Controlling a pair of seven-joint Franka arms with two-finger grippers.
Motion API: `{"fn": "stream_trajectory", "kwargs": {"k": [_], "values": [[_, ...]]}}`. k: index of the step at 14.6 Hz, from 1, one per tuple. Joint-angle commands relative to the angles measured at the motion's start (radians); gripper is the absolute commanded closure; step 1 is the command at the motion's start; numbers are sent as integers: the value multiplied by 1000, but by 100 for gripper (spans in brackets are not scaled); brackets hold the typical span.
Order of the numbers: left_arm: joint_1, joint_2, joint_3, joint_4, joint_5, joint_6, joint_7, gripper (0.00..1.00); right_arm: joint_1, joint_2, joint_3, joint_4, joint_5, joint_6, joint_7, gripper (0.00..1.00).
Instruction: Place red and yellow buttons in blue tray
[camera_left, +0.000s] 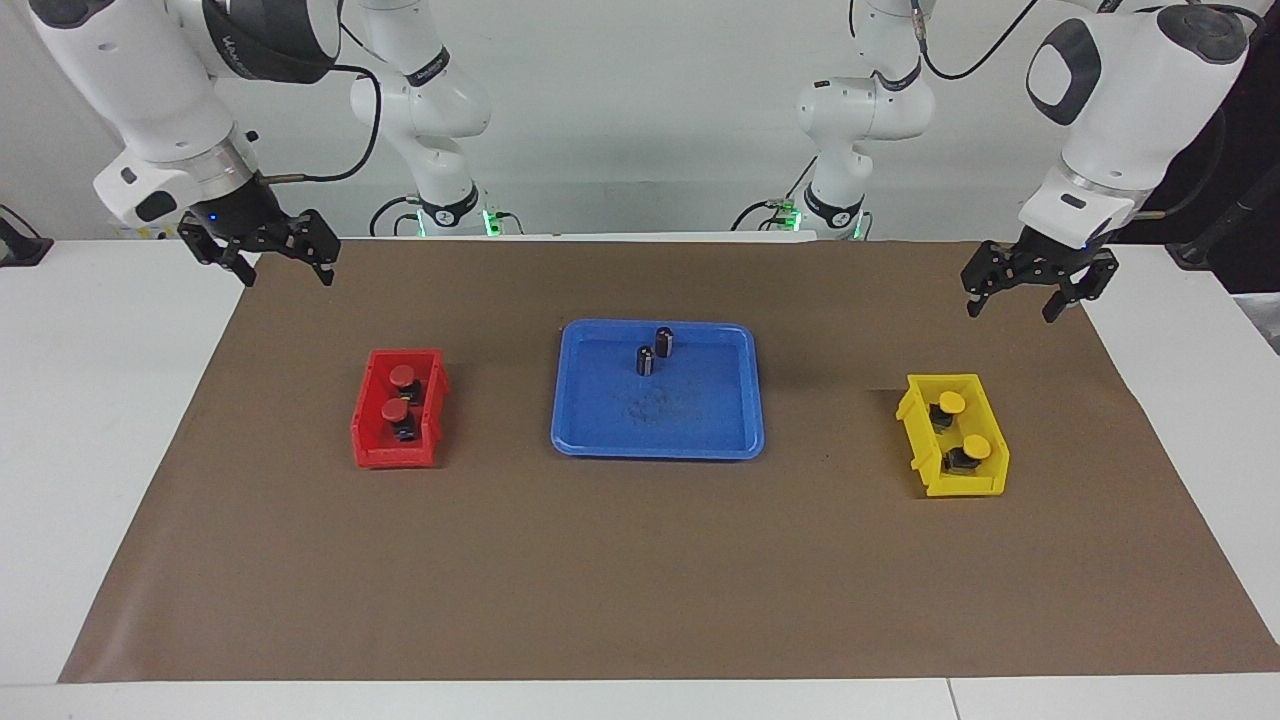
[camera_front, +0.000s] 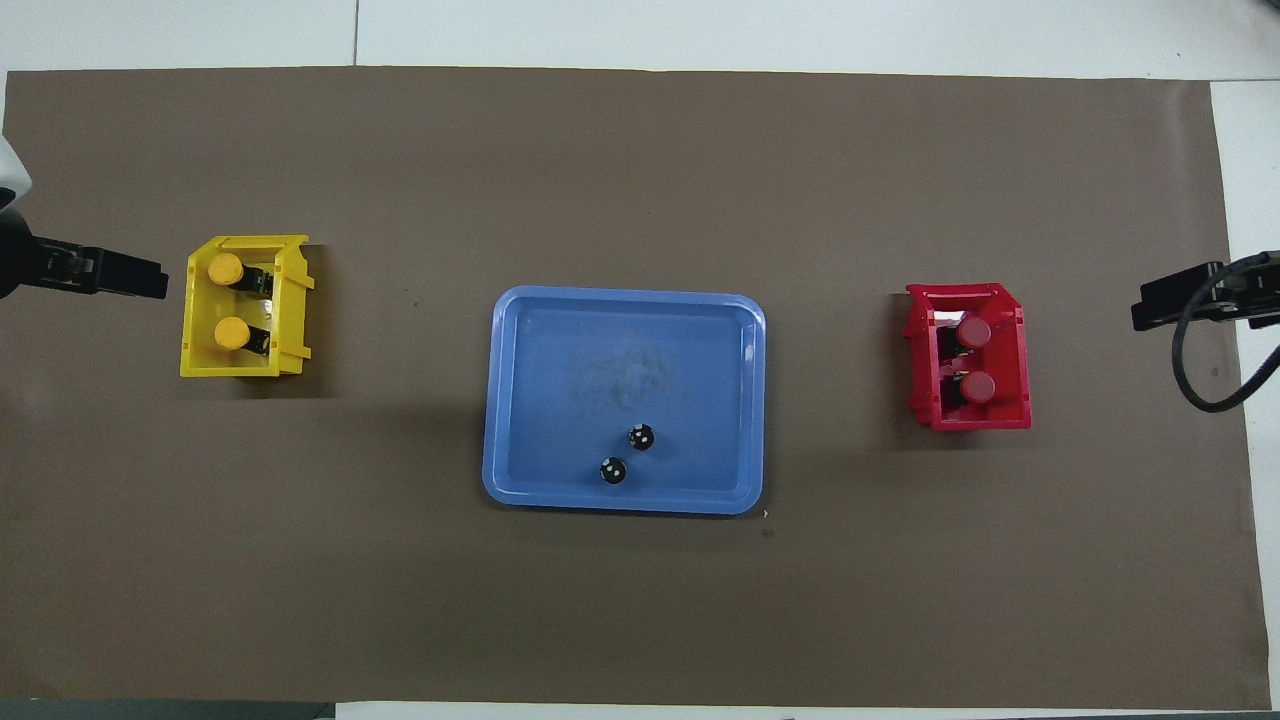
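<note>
Two red buttons (camera_left: 403, 376) (camera_front: 973, 331) lie in the small red bin (camera_left: 395, 455) (camera_front: 975, 420) toward the right arm's end. Two yellow buttons (camera_left: 951, 403) (camera_front: 225, 267) lie in the small yellow bin (camera_left: 965, 487) (camera_front: 240, 370) toward the left arm's end. The blue tray (camera_left: 700, 400) (camera_front: 620, 370) sits mid-table between the bins. My right gripper (camera_left: 287, 265) (camera_front: 1160, 308) is open and empty, raised over the mat's edge at its own end. My left gripper (camera_left: 1012, 300) (camera_front: 140, 280) is open and empty, raised over the mat's edge at its end.
Two dark cylinders without coloured caps (camera_left: 664, 341) (camera_front: 641, 437) stand upright in the tray, in the part nearer the robots. A brown mat (camera_left: 640, 560) covers the white table. Bare mat lies between the tray and each bin.
</note>
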Motion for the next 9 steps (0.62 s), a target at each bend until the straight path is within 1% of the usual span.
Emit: {"fn": "stream_trajectory", "kwargs": {"k": [1,7,9], "values": [[8,-30,-2,-37,-11,25,5,0,-14,6,11,9,1,-11,-16,0],[8,-30,-2,-37,-11,25,5,0,-14,-5,9,-8,1,-8,-16,0],[8,-30,-2,-37,-11,25,5,0,-11,-5,11,-14,1,36,-18,0]]}}
